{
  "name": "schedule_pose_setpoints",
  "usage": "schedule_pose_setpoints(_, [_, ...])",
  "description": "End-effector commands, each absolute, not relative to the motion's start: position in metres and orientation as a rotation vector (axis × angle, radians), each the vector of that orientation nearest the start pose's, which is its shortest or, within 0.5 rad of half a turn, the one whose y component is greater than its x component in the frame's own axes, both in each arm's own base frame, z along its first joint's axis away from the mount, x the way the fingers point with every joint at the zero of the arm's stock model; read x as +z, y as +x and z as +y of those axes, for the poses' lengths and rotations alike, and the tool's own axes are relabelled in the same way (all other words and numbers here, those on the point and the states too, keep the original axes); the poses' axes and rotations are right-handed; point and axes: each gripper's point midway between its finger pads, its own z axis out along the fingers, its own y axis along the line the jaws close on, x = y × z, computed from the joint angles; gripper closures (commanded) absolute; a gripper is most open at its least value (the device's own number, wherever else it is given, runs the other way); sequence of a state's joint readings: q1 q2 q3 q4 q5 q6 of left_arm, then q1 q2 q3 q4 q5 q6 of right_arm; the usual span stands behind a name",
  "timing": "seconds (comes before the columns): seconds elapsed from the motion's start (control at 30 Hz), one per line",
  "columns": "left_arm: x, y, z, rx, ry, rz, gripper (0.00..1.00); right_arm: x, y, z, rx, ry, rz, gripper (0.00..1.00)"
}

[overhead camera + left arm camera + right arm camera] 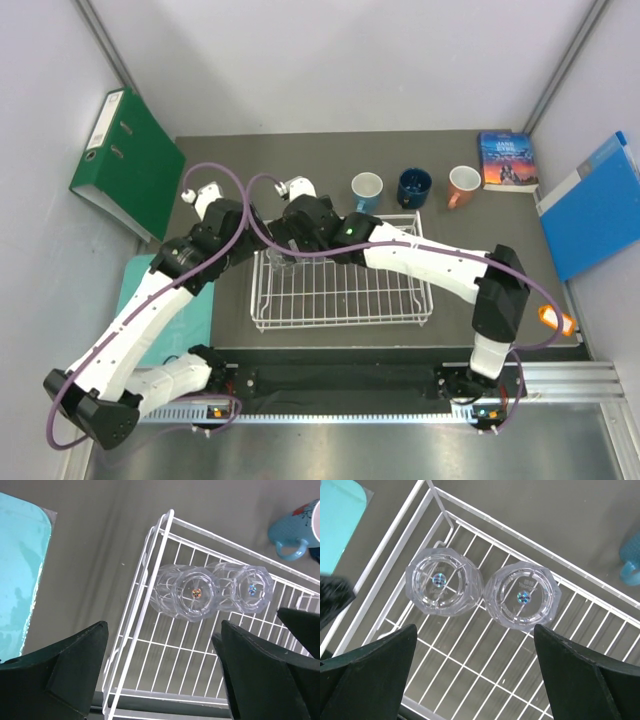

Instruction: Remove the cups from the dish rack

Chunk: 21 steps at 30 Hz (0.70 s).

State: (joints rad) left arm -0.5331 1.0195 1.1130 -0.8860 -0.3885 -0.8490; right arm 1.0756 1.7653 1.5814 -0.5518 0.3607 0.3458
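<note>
While right hand (474,628) hovers open, two tumblers (442,587) stand below, inside rack (470,672).

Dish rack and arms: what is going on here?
Unloading is partly done. The light blue mug, dark blue mug and salmon-pink mug stand on the table beyond the dish rack. Two clear tumblers sit side by side in its corner. The left gripper and right gripper hover open above them, holding nothing.

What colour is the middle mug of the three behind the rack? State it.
Dark blue. The middle mug shows best in the top external view.
</note>
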Motion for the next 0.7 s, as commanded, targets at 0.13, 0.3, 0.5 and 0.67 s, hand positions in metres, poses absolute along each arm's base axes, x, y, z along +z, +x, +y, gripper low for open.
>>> schedule_pose_setpoints(0.13, [0.246, 0.256, -0.104, -0.344, -0.6, 2.099, 0.01, 0.223, 0.286, 0.402, 0.311, -0.537, 2.112, 0.0])
schedule_pose_setpoints(0.3, [0.247, 0.26, -0.103, -0.34, -0.637, 2.085, 0.01, 0.21, 0.296, 0.386, 0.336, -0.501, 2.162, 0.0])
schedule_pose_setpoints(0.5, [0.248, 0.263, -0.099, -0.311, -0.694, 2.075, 0.01, 0.196, 0.31, 0.372, 0.319, -0.469, 2.188, 0.0])
schedule_pose_setpoints(0.67, [0.255, 0.261, -0.091, -0.296, -0.709, 2.042, 0.01, 0.186, 0.321, 0.362, 0.326, -0.447, 2.203, 0.0])
